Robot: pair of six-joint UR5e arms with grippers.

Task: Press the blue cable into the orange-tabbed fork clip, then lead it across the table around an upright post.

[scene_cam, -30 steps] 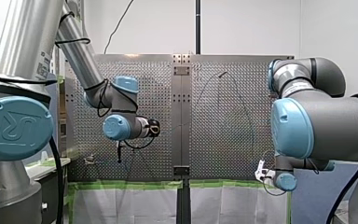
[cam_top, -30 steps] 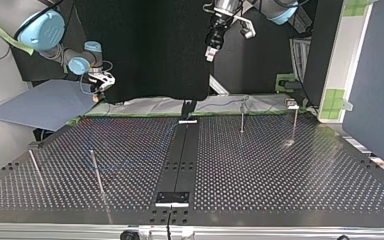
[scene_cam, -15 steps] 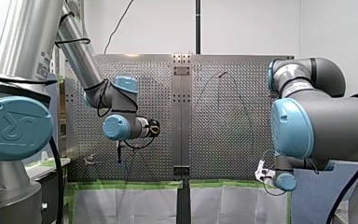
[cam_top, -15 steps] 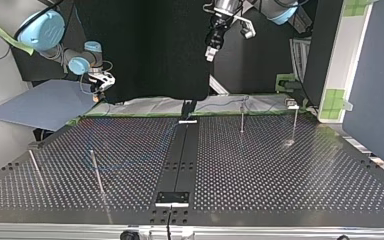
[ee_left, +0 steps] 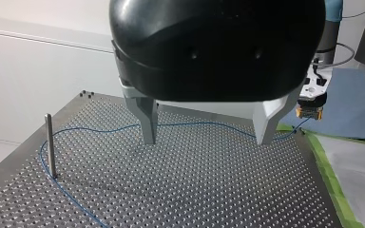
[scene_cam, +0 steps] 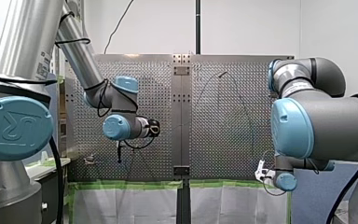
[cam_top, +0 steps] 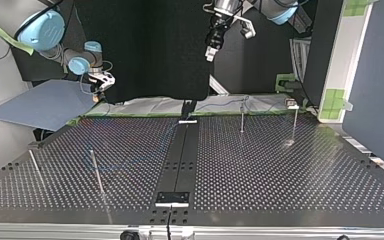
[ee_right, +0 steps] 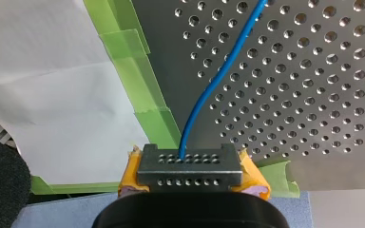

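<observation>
Light is even and diffuse, no hard shadows anywhere. Front view is bright, with the white wall behind close to washed out. Top view is dimmer: black backdrop, soft sheen on the counter (cam_top: 280,165), one glint beside the far post (cam_top: 294,122). Left wrist view: the fingers (ee_left: 148,121) throw only faint shadows. Right wrist view: white paper is bright, and the blue cable (ee_right: 209,90) stands out clearly.

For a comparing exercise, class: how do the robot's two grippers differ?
The left gripper is open and empty; the right gripper is shut on the cable. Left has grey metal fingers; right has yellow pads. Both have black bodies and two fingers.
</observation>
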